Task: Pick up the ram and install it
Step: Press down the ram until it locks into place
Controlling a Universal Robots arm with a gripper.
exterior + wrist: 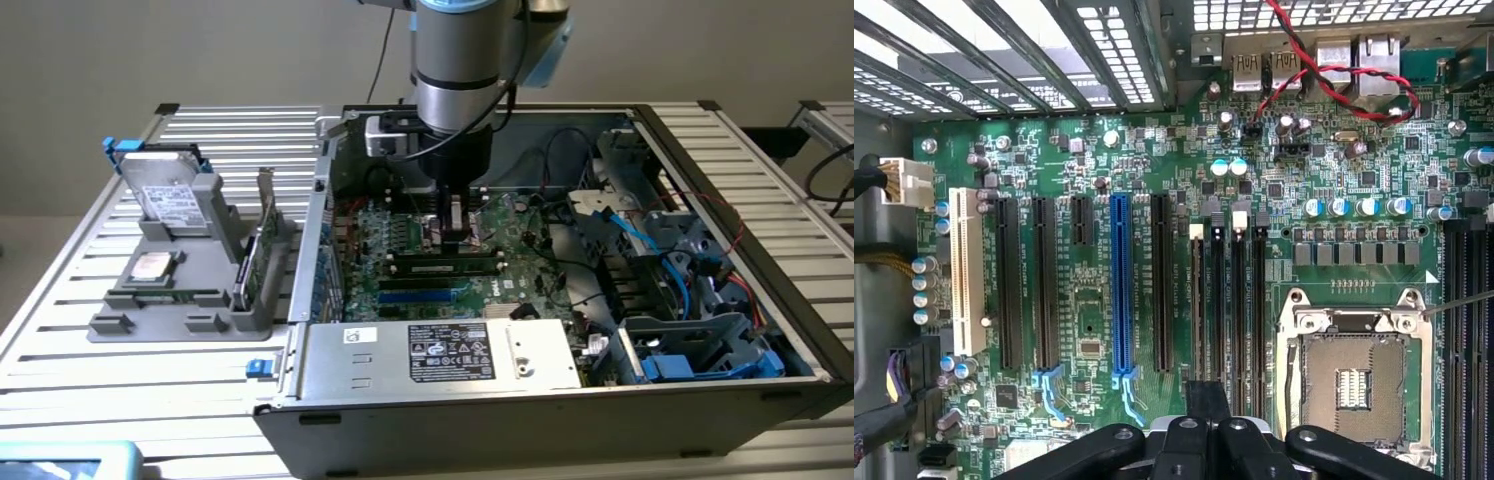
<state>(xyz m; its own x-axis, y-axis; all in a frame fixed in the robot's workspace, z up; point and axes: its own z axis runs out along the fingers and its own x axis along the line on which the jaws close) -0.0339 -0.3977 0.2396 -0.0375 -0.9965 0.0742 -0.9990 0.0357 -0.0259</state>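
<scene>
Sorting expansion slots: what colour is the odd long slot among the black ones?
Blue slot, clearest in the wrist view.

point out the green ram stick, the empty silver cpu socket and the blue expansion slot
green ram stick [445, 267], exterior view, top edge
empty silver cpu socket [1351, 378], wrist view, centre
blue expansion slot [1119, 285], wrist view, mid-length

Even, bright light; case interior perhaps shadowed.

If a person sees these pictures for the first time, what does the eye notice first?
First the open computer case with its green motherboard, where the robot arm reaches down and its gripper is shut just above a ram stick. At the exterior view's left, a grey holder carries spare parts.
</scene>
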